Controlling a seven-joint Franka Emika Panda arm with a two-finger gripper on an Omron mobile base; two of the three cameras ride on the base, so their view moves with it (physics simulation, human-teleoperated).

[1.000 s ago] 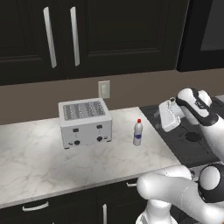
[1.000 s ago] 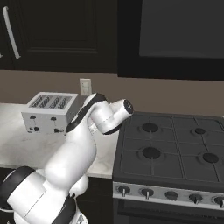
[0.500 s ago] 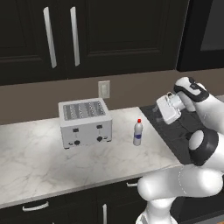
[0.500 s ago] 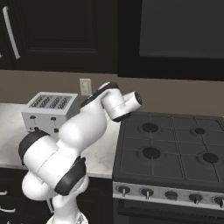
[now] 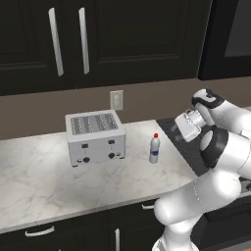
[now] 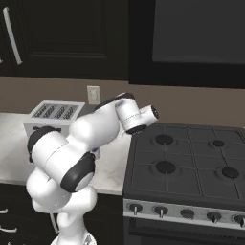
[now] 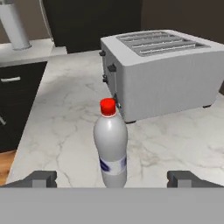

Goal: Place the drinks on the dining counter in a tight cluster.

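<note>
One of the drinks, a small pale bottle (image 5: 154, 148) with a red cap, stands upright on the marble worktop (image 5: 44, 171) just right of the toaster. My gripper (image 5: 175, 131) hovers to the bottle's right, a little above the worktop's edge, and faces it. In the hand view the bottle (image 7: 110, 148) sits centred between the two dark fingertips (image 7: 41, 178), which stand wide apart; my gripper (image 7: 113, 179) is open and holds nothing. The dining counter is out of view.
A silver toaster (image 5: 95, 137) (image 7: 162, 74) stands close behind the bottle. A black gas stove (image 6: 186, 167) adjoins the worktop on the right. Dark wall cabinets (image 5: 98, 39) hang above, with a wall outlet (image 5: 116, 99) beneath them.
The arm has rolled and swung its elbow up while the hand stayed near the bottle's right. The bottle and toaster have not moved. The jaws remain wide.
</note>
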